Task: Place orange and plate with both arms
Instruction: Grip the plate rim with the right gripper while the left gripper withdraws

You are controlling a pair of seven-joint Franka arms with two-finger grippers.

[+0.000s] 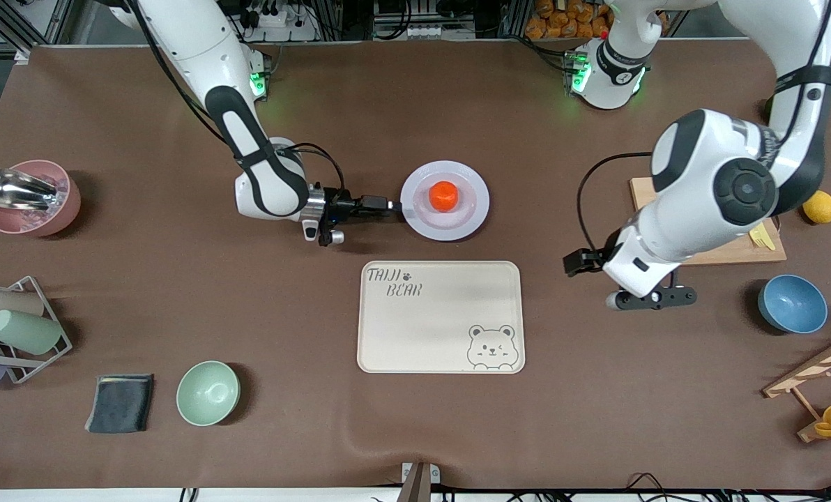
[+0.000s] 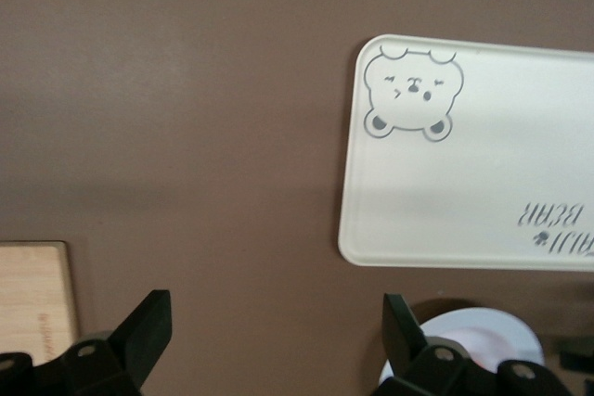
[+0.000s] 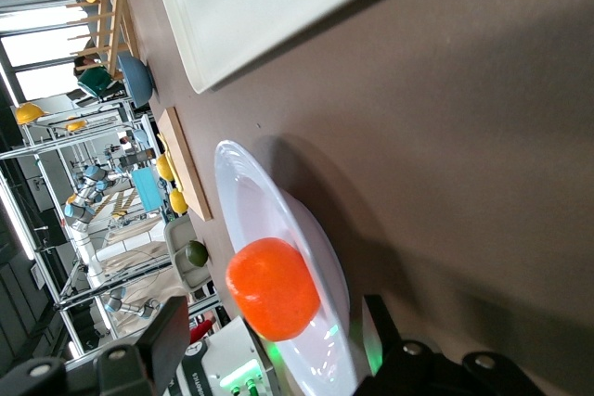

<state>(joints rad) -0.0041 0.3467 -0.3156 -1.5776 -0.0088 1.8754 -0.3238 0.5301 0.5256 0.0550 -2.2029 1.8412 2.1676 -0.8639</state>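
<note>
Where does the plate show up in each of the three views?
Front view: the plate sits mid-table, farther from the camera than the bear tray, with the orange on it.
Left wrist view: only a slice of the plate shows at the bottom edge, past the tray.
Right wrist view: the plate is seen edge-on, carrying the orange.
Shared landmark: the bear tray.

Orange bright orange-red; plate pale lavender-white; tray cream w/ grey bear print; table brown.
</note>
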